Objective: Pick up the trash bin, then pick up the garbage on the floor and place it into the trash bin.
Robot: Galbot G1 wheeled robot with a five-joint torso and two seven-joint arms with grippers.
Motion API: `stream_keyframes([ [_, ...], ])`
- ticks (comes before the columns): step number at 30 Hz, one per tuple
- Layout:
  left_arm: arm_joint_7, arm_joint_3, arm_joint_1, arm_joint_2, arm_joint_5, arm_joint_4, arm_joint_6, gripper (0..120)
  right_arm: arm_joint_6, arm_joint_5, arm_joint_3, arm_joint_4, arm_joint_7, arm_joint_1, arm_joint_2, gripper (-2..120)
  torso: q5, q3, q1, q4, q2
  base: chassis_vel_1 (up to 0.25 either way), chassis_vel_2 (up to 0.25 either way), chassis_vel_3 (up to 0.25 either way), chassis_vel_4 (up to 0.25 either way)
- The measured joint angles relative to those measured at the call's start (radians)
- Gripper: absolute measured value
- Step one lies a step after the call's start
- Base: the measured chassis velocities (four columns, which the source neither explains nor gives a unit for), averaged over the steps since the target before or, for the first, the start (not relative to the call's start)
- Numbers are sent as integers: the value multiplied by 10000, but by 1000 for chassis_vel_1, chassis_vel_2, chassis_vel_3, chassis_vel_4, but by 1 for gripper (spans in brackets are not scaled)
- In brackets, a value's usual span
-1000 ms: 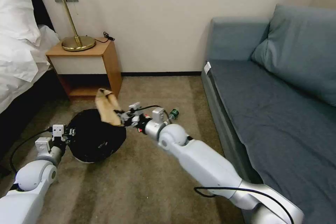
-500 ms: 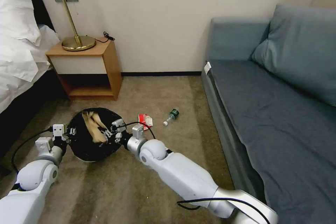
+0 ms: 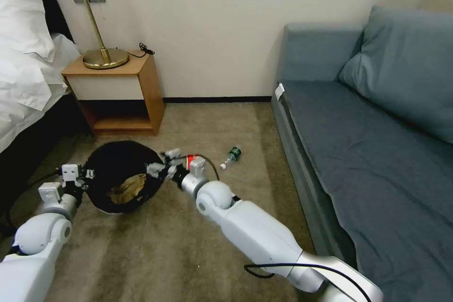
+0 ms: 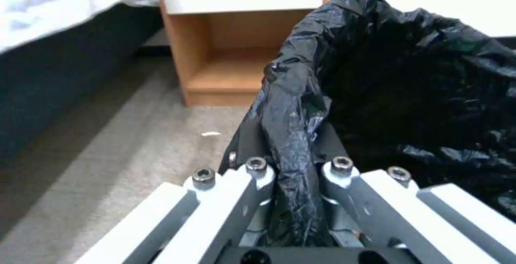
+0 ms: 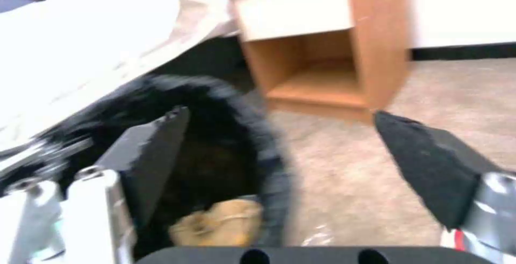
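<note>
Trash bin (image 3: pixel 123 180) mouth tilted rightward

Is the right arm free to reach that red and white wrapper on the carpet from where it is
Probably yes. The right gripper is open and empty by the trash bin; the red-and-white wrapper lies right beside its wrist on open carpet, so it would need to pull back.
</note>
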Motion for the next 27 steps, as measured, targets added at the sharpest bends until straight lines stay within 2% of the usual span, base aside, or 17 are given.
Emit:
stream_keyframes([
  [2, -43, -87, 12, 162, -45, -14, 0, 4, -171, 260, 305, 76, 377, 84, -357, 98, 0, 0, 0, -1, 0, 0, 0, 0, 0],
  [3, -43, -87, 12, 162, -45, -14, 0, 4, -171, 260, 305, 76, 377, 84, -357, 98, 0, 0, 0, -1, 0, 0, 0, 0, 0],
  [4, -73, -150, 77, 321, -78, -46, 9, 4, -282, 380, 436, 86, 516, 104, -768, 99, 0, 0, 0, -1, 0, 0, 0, 0, 0],
  [5, -73, -150, 77, 321, -78, -46, 9, 4, -282, 380, 436, 86, 516, 104, -768, 99, 0, 0, 0, -1, 0, 0, 0, 0, 0],
  [6, -79, -180, 122, 441, -111, -73, 18, 4, -355, 413, 490, 87, 531, 101, -1083, 100, 1, 0, 0, -3, 0, 0, 0, 0, 0],
  [11, -100, -222, 166, 613, -137, -119, 34, 4, -396, 575, 801, -192, 222, -73, -1733, 100, 1, -1, 0, -1, 0, 0, 0, 0, 0],
  [12, -118, -222, 166, 637, -137, -166, 55, 4, -307, 615, 992, -600, 7, -173, -1914, 100, 0, 0, 0, -1, 0, 0, 0, 0, 0],
  [19, -215, -180, 87, 771, -121, -216, 85, 4, 235, 363, 1563, -2258, -550, -417, -2135, 100, 1, 0, 0, -5, 0, 0, 0, 0, 0],
  [27, -293, -131, 88, 938, -104, -293, 125, 4, 335, 274, 1833, -2548, -761, -662, -2239, 100, -2, 0, 0, -1, 0, 0, 0, 0, 0],
])
